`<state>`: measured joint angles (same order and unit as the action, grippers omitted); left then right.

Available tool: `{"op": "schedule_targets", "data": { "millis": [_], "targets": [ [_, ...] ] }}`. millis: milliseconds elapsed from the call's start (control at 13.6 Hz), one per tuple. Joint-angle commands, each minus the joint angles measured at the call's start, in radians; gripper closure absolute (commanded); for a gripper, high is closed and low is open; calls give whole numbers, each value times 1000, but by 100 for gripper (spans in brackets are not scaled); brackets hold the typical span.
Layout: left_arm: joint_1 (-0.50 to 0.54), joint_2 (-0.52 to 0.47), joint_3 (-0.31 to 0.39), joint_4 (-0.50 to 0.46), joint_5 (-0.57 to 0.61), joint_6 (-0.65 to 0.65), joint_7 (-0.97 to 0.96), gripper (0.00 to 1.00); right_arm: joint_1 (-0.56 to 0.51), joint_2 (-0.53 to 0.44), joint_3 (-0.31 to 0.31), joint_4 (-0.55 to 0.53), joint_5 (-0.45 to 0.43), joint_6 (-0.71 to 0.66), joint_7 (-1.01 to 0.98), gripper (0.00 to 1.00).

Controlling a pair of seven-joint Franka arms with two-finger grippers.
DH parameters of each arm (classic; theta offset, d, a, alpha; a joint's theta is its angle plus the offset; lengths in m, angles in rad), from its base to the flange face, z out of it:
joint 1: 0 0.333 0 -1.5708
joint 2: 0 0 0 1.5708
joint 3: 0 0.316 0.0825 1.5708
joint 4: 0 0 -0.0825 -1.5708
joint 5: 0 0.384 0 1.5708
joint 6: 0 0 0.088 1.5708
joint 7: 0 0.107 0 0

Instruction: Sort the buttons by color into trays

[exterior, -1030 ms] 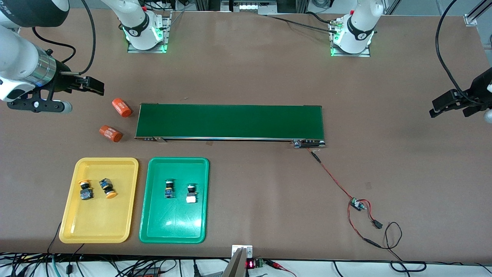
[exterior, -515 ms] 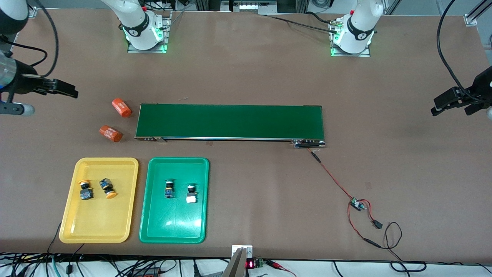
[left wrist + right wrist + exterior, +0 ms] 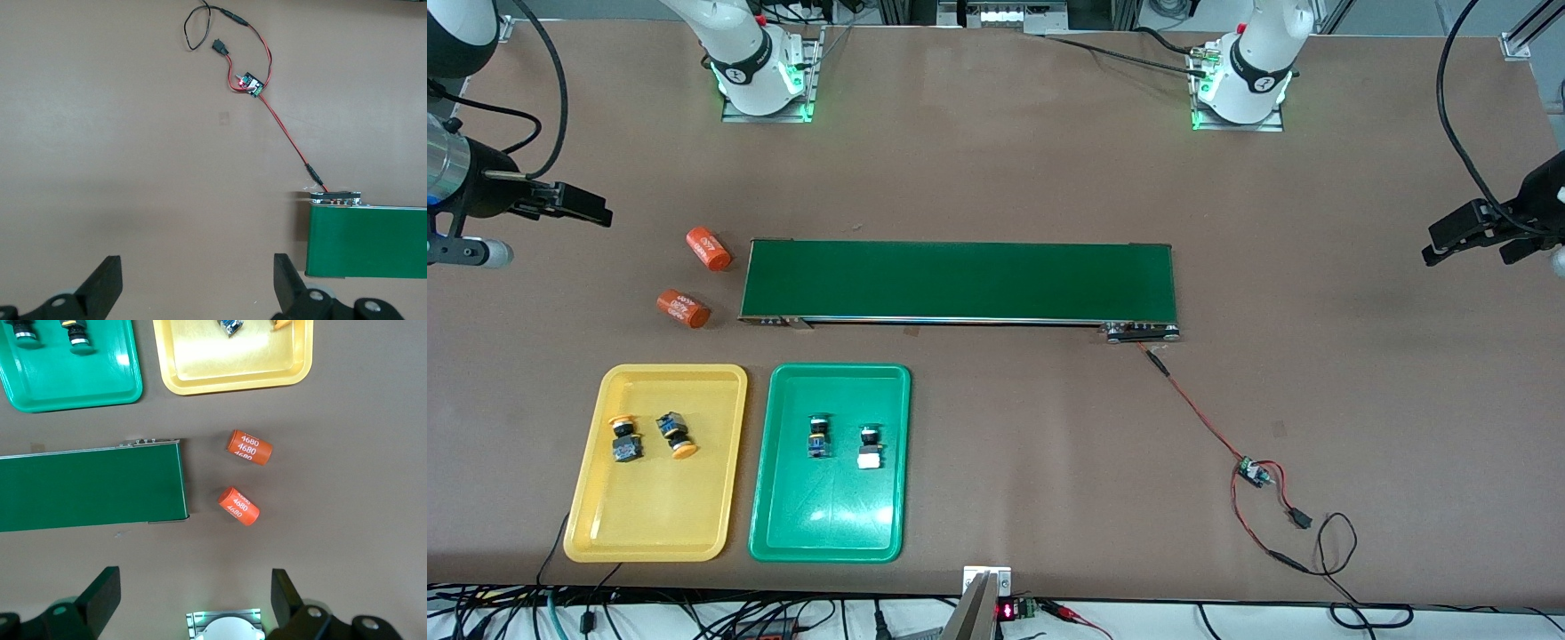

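Two yellow-capped buttons (image 3: 624, 437) (image 3: 677, 435) lie in the yellow tray (image 3: 649, 520). Two green-capped buttons (image 3: 817, 436) (image 3: 867, 447) lie in the green tray (image 3: 827, 524). My right gripper (image 3: 598, 210) is open and empty, up over bare table at the right arm's end, apart from the trays. Its wrist view (image 3: 193, 600) shows the green tray (image 3: 73, 383) and the yellow tray (image 3: 233, 367) at the edge of the picture. My left gripper (image 3: 1436, 249) is open and empty over bare table at the left arm's end; it shows in its wrist view (image 3: 197, 287).
A long dark-green conveyor belt (image 3: 960, 280) lies across the middle. Two orange cylinders (image 3: 708, 249) (image 3: 683, 308) lie beside its end toward the right arm. A red wire runs from its other end to a small circuit board (image 3: 1254, 471).
My right gripper has drawn back toward the right arm's end of the table, away from the orange cylinders, then held nearly still. My left gripper has barely moved. The buttons have not moved.
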<state>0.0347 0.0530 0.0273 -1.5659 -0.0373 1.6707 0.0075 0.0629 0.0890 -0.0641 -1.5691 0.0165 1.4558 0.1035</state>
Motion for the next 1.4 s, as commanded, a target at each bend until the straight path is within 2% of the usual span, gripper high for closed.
{"op": "schedule_targets", "data": {
  "millis": [0,515,1324],
  "targets": [
    [5,-24,-1,-19,4,-6,15,0,-11,-12,24,-5,10,0,42,0],
    [5,-22,2,-19,4,-6,15,0,-25,-9,20,-5,-1,3,-51,0],
    [5,-22,3,-19,4,-3,15,0,-25,-8,17,-3,0,-8,-34,0]
  ]
}}
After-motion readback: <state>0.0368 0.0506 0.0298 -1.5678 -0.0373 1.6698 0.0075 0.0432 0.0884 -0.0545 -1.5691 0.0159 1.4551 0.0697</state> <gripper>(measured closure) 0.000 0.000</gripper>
